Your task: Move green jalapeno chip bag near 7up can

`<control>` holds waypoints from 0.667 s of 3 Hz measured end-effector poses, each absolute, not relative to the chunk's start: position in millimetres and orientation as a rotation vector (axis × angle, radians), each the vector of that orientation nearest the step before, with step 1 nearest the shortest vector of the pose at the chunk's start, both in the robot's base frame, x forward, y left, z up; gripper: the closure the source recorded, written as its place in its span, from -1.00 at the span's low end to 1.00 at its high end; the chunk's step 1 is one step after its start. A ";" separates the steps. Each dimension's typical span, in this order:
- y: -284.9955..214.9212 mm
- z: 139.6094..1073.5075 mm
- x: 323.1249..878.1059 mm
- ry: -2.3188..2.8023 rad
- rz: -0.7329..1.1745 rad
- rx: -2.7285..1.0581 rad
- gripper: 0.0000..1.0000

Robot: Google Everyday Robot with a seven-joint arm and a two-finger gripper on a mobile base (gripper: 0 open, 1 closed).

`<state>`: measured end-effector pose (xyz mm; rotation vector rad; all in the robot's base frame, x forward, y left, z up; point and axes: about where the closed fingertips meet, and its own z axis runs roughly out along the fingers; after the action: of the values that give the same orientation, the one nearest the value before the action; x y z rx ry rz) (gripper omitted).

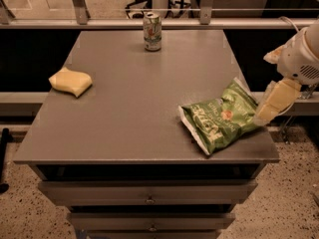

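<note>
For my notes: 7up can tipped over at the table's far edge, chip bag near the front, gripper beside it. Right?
No: the camera view shows the 7up can upright at the far edge of the table. Chip bag near the front, gripper beside it.

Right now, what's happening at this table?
The robot's pincer is at the table's right edge, by the right end of the green jalapeno chip bag; whether it touches the bag is unclear. The bag lies flat near the front right corner, not yet near the 7up can, which stands upright at the back edge. A yellow sponge lies on the left.
</note>
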<state>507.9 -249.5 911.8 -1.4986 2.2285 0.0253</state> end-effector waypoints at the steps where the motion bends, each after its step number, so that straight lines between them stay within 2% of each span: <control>1: -258.5 881.5 522.1 2.272 0.181 -1.365 -1.00; 2: -251.6 861.5 532.0 2.300 0.336 -1.274 -1.00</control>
<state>532.0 -251.6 861.5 -1.2744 2.3002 0.3362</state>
